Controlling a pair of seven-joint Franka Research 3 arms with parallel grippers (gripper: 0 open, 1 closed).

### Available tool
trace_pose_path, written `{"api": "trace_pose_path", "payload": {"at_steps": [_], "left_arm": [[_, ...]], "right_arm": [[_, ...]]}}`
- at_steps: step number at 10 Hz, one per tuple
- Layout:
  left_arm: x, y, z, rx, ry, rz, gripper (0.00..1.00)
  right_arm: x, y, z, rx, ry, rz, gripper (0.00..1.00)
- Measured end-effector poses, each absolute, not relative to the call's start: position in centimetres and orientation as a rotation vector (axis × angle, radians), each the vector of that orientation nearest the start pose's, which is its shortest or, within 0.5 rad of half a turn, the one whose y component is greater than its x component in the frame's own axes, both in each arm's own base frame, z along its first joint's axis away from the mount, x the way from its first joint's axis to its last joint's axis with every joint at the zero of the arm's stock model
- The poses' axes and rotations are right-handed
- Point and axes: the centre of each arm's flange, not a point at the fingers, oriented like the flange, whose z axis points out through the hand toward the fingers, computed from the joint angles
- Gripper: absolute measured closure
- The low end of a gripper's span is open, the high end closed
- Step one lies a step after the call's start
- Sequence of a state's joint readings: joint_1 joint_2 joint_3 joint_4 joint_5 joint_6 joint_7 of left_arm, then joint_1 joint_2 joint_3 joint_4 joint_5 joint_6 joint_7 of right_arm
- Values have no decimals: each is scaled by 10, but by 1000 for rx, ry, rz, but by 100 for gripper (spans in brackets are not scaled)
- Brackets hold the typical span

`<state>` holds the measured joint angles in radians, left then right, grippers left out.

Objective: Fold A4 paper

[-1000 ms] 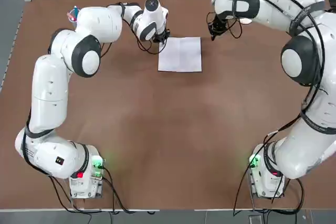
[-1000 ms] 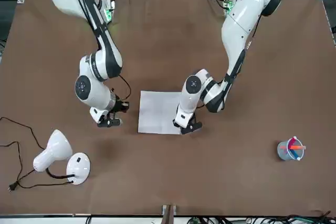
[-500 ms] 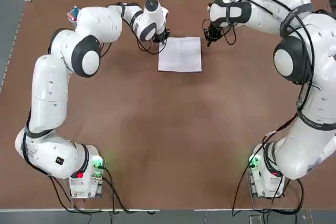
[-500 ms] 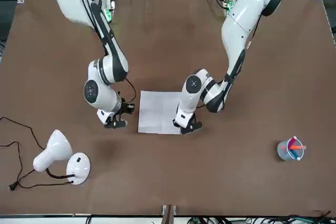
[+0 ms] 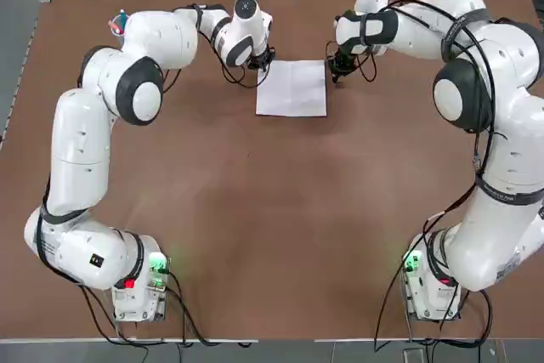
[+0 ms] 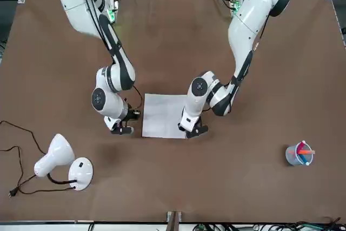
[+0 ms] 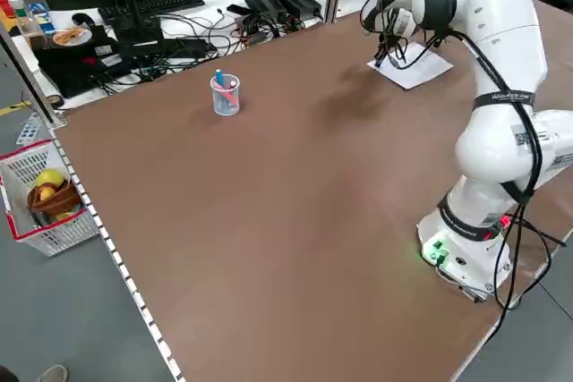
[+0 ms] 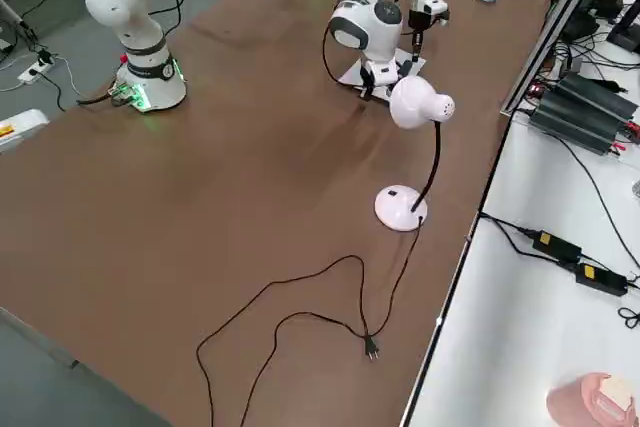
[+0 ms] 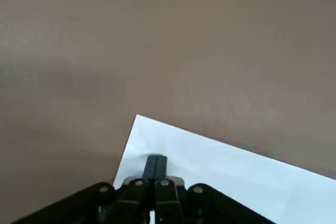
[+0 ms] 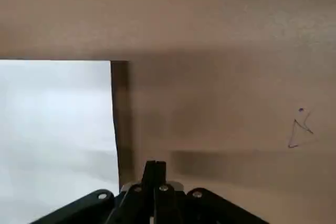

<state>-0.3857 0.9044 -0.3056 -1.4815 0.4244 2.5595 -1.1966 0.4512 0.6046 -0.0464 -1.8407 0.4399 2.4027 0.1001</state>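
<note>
The A4 paper (image 5: 291, 87) lies flat on the brown table, toward its far side, and also shows in the front view (image 6: 164, 123). My left gripper (image 5: 263, 64) is shut, and its tips (image 9: 155, 161) touch down on the sheet (image 9: 220, 166) just inside its far left corner. My right gripper (image 5: 337, 70) is also shut. In its wrist view its fingertips (image 10: 155, 167) sit on bare table, a short way off the sheet's right edge (image 10: 52, 129), near the far right corner. Neither gripper holds anything.
A white desk lamp (image 6: 59, 158) with a black cord stands on the far side of the table, beyond my right gripper. A clear cup of pens (image 6: 299, 154) stands at the far left. Cables and power bricks lie on the bench (image 7: 269, 2) beyond the table's far edge.
My right gripper has slid left across the table to the paper's far right corner. The left gripper and the paper have not moved.
</note>
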Motion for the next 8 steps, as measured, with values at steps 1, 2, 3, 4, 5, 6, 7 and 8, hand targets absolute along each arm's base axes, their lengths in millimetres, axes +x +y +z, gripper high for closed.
{"api": "trace_pose_path", "payload": {"at_steps": [1, 2, 3, 4, 5, 6, 7, 8], "left_arm": [[587, -437, 173, -3248, -512, -280, 99], [587, -437, 173, -3248, -512, -281, 99], [587, -437, 173, -3248, -512, -281, 99], [587, -437, 173, -3248, -512, -281, 99], [587, -437, 173, -3248, -513, -281, 99], [587, -437, 172, -3248, -513, -281, 99], [587, -437, 172, -3248, -513, -281, 99], [587, -437, 172, -3249, -513, -281, 99]], "right_arm": [[586, 261, 194, -2880, 28, 154, 99], [583, 265, 193, -2871, 17, 160, 99], [582, 266, 190, -2864, 9, 167, 99], [582, 266, 187, -2858, 13, 169, 99], [582, 264, 182, -2859, 22, 167, 99], [581, 263, 175, -2853, 42, 171, 99], [581, 262, 172, -2842, 53, 171, 99], [582, 262, 172, -2835, 55, 171, 99]]}}
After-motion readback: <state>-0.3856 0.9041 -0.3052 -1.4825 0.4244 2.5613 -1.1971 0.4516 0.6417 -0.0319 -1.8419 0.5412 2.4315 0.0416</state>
